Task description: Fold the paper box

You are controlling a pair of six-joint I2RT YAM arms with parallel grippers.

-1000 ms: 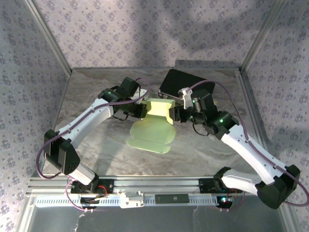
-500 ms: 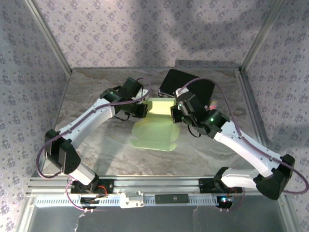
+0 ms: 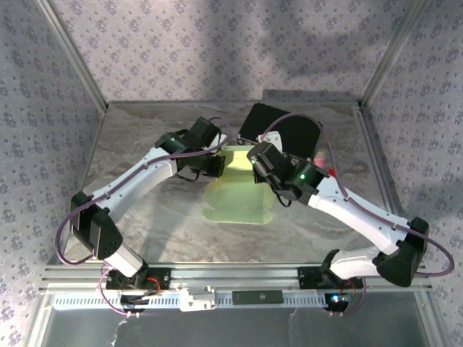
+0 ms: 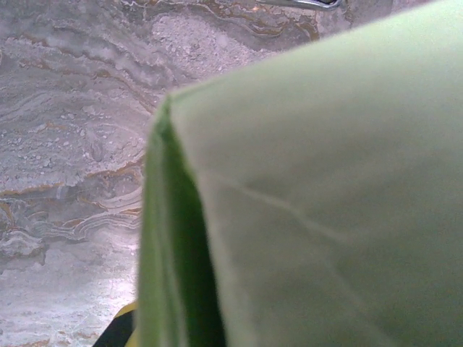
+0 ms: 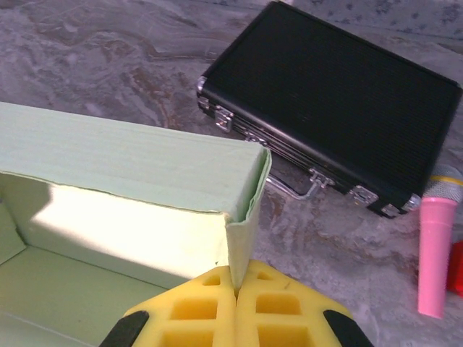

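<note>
Right wrist: right hand [image 5: 235,289] pinches the paper box [image 5: 130,166] wall; left hand [image 3: 215,166] clamps its opposite edge.

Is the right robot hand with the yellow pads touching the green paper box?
Touching. The right wrist view shows the right gripper pinched shut on the paper box's thin corner wall, no gap.

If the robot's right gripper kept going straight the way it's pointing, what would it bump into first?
The right gripper is pinching a wall of the paper box, so it would push that card first. Past it, the black case probably lies in line, though depth is hard to judge.
</note>
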